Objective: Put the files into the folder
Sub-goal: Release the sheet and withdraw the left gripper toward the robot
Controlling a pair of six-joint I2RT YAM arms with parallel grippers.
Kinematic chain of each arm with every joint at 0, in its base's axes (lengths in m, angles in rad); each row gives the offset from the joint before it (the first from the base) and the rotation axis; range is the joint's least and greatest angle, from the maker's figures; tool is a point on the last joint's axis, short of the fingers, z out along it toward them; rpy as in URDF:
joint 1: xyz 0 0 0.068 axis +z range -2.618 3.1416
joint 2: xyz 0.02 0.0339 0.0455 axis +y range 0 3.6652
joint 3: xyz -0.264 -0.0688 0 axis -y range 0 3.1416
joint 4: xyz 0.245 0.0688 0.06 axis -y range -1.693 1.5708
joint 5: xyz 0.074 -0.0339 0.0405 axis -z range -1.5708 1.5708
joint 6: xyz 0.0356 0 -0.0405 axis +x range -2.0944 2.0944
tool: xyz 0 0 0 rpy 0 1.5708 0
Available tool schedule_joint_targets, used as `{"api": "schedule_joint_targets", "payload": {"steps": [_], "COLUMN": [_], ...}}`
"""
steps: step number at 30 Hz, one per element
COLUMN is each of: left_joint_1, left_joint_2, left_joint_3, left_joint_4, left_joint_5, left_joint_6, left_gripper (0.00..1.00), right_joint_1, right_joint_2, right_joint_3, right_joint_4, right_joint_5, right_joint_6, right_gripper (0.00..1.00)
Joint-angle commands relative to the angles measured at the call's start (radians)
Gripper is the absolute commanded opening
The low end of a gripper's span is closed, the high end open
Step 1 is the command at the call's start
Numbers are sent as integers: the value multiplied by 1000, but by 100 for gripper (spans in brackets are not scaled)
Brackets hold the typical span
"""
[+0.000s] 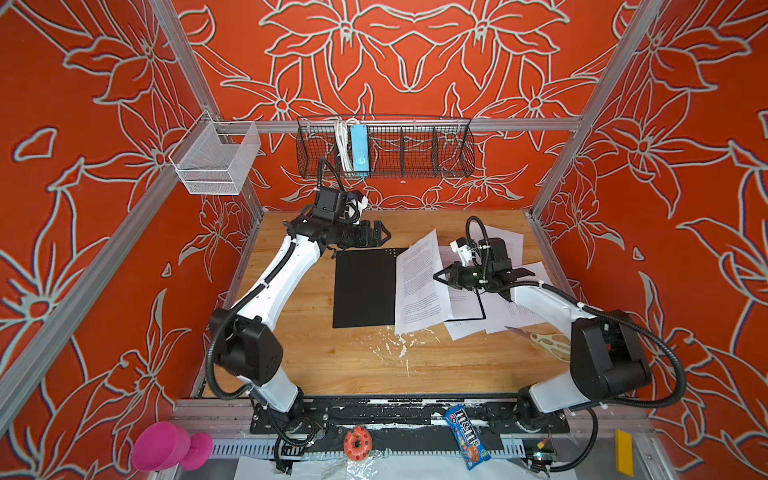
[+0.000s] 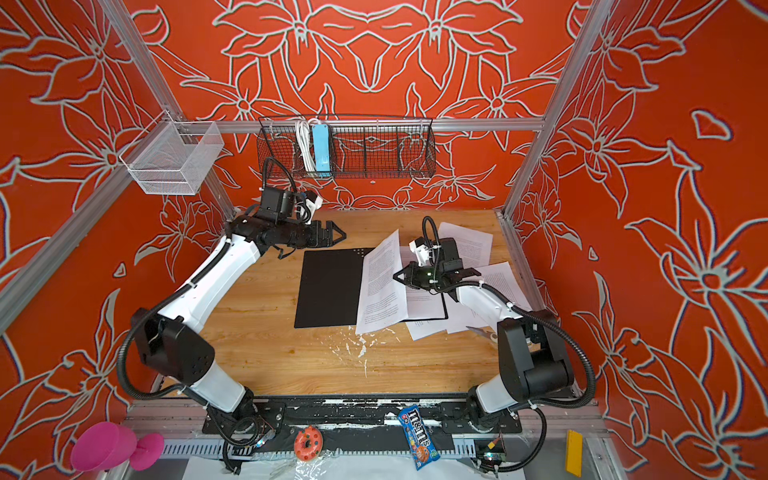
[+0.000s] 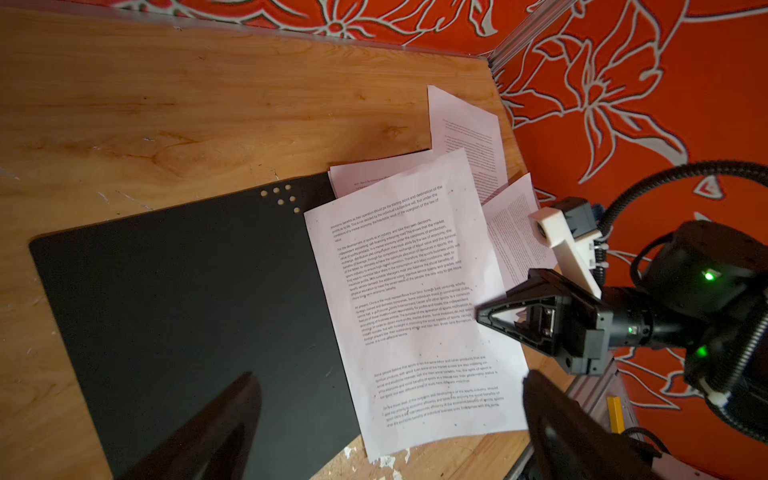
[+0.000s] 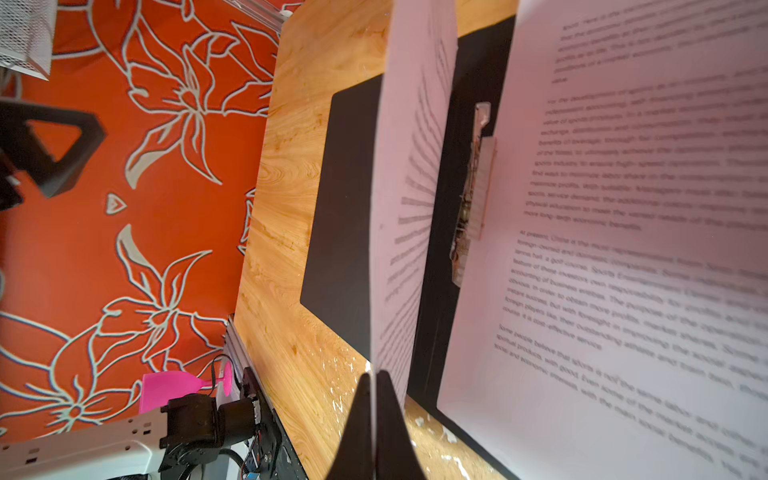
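The folder (image 1: 365, 286) (image 2: 328, 286) lies open on the wooden table, black inside up, dots at its far corner (image 3: 282, 197). Several files, white printed sheets (image 1: 509, 309) (image 3: 469, 137), lie fanned over its right half and the table beyond. My right gripper (image 1: 436, 276) (image 2: 395, 276) (image 4: 376, 376) is shut on the edge of one file (image 1: 419, 282) (image 3: 415, 311) (image 4: 411, 166), holding it raised and tilted over the folder's middle. A clip (image 4: 473, 187) shows on the black inside. My left gripper (image 1: 384, 235) (image 2: 338, 233) (image 3: 388, 374) hangs open and empty above the folder's far-left corner.
Scissors (image 1: 540, 338) lie by the right arm's base. A black wire basket (image 1: 415, 149) with a light-blue power strip (image 1: 359, 149) and a white mesh basket (image 1: 216, 160) hang at the back. A candy pack (image 1: 467, 436), a toy doughnut (image 1: 357, 442) and a pink cup (image 1: 166, 446) sit on the front rail.
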Motion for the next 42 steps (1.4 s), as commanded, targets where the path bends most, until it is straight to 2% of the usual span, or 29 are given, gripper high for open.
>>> {"api": "schedule_joint_targets", "payload": {"steps": [1, 6, 10, 13, 16, 18, 22, 27, 31, 34, 42], "left_joint_1": [2, 1, 1, 1, 2, 1, 1, 1, 1, 1, 0], "left_joint_2": [-126, -353, -552, -685, -748, -761, -753, -751, -739, -738, -739], "left_joint_3": [-79, -292, -494, -624, -699, -732, -729, -736, -733, -729, -738], "left_joint_4": [-31, 39, 152, 247, 305, 314, 229, 229, 211, 205, 217], "left_joint_5": [28, 20, 70, 60, 96, 126, 116, 136, 134, 142, 155], "left_joint_6": [10, -29, -60, -87, -98, -79, -55, -54, -47, -45, -47], "left_gripper": [98, 98, 98, 98, 98, 98, 98, 98, 98, 98, 98], "right_joint_1": [-3, -3, -2, -3, -4, -5, -8, -82, -103, -117, -117], "right_joint_2": [-75, -134, -127, -95, -51, -19, 46, 120, 175, 214, 286], "right_joint_3": [-21, -36, -38, 6, 83, 141, 251, 329, 408, 434, 447], "right_joint_4": [-75, -92, -115, -170, -233, -273, -355, -417, -563, -611, -585], "right_joint_5": [63, 99, 152, 185, 218, 227, 266, 229, 397, 468, 494], "right_joint_6": [-3, -6, -19, -59, -92, -110, -161, -220, -337, -370, -380], "right_gripper": [0, 0, 0, 0, 0, 0, 0, 0, 0, 0, 0]}}
